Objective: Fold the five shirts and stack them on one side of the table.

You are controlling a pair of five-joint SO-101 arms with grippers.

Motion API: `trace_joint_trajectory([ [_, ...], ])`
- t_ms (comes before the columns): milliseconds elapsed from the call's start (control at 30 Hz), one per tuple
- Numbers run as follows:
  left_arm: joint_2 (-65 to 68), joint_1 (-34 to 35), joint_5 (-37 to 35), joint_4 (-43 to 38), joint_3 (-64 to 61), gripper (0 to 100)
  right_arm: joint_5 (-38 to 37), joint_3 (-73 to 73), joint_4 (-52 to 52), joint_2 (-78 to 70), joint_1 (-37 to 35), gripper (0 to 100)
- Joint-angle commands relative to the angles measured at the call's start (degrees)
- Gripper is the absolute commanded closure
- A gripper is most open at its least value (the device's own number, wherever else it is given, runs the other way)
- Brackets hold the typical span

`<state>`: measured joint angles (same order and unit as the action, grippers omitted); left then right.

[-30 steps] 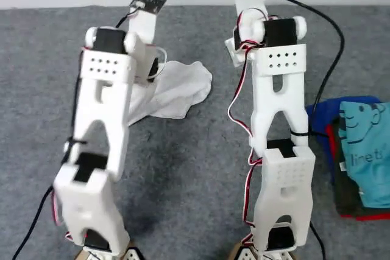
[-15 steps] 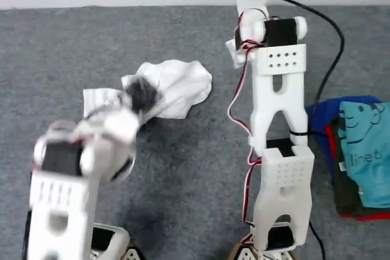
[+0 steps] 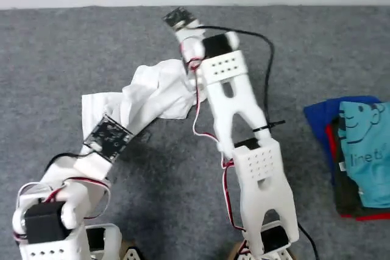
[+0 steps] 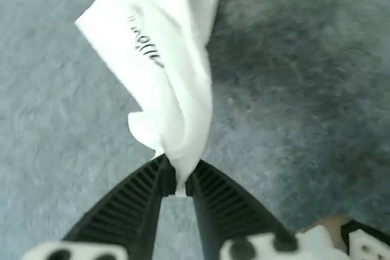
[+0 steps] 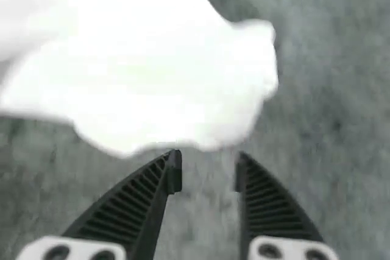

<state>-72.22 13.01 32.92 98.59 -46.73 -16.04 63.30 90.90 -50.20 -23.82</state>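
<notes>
My left hand is closed on a thin fold of the white shirt, with the cloth pinched right at the tips of its two black ribbed fingers. From that pinch the shirt runs away from the hand in a long, narrow band that widens to a squared corner, with a small line of dark print on it. Grey, carpet-like worktop lies beneath. From above, the shirt is a crumpled white heap towards the far middle of the worktop. It reaches from the wrist of my left arm, which is at the near left, across to the wrist of my right arm, which leans in over the shirt's far right edge. My right hand is open to a moderate gap with nothing between its fingers. The rounded white bulk of the shirt lies just beyond its fingertips, and I cannot tell whether they touch it. Well apart from the white shirt, at the right edge of the worktop, sits a stack of folded shirts. A teal shirt with a printed figure is on top, and the edges of dark, red and blue shirts show beneath it.
</notes>
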Motion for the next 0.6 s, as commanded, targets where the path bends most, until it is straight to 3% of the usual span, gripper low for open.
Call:
trace_joint_trajectory([
  [0, 0.3, 4.1, -1.6, -1.8, -1.7, 99, 2.0, 2.0, -6.5, -0.2, -1.5, 78.1],
  [233, 0.3, 4.2, -1.5, -2.6, -4.9, 99, 1.8, 4.6, -16.0, -4.1, -3.0, 78.1],
  [500, 0.2, 4.1, -1.6, -2.7, -5.6, 99, 1.8, 5.0, -19.1, -17.1, -3.5, 78.6],
  [567, 0.2, 4.1, -1.6, -2.7, -5.6, 99, 1.7, 5.0, -18.8, -18.7, -3.5, 83.0],
])
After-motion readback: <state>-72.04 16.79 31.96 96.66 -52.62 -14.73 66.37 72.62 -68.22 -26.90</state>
